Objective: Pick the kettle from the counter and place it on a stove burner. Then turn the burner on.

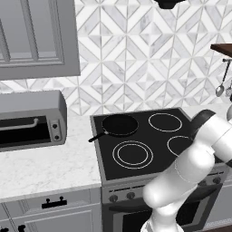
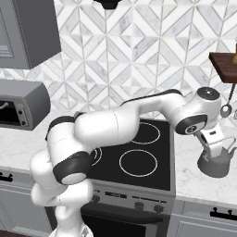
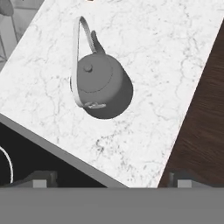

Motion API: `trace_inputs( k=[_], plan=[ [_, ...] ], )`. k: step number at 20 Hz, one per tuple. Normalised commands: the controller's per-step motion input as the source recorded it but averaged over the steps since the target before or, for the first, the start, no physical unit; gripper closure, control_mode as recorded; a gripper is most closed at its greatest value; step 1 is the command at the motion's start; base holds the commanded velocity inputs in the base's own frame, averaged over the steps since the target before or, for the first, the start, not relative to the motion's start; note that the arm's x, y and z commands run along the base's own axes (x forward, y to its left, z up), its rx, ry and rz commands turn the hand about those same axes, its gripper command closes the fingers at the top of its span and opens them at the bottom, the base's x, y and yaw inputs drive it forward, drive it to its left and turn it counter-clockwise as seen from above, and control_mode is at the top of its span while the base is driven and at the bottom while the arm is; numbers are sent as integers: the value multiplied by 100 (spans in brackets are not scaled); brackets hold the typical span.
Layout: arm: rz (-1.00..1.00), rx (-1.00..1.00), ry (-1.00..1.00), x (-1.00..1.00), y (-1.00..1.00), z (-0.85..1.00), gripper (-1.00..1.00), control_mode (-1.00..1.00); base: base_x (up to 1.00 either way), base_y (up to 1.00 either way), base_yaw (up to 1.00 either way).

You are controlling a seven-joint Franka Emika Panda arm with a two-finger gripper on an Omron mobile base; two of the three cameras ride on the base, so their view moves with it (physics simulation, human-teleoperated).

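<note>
Your claw hangs with its jaws spread wide and nothing between them, above and to the near side of the one kettle, not touching it. That kettle stands upright on the counter, just beside the cooktop's edge. Left of the claw you have four rings on the black glass: three single burners, one double-ringed. One frying pan sits farthest away.
</note>
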Motion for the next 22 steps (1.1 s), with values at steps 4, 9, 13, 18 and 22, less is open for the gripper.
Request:
trace_inputs(
  k=[4, 9, 13, 18, 22],
  plan=[
    [0, -2, 2, 4, 0, -12, -100, -100, 0, 0, 0],
    [0, 0, 0, 25, 0, -21, -100, -100, 0, 0, 0],
    [0, -2, 0, 44, 0, -23, -100, -100, 0, 0, 0],
    [0, -10, 0, 49, -2, -25, -100, -100, 0, 0, 0],
    [0, -13, 0, 10, -26, -34, -100, -100, 0, 0, 0]
  ],
)
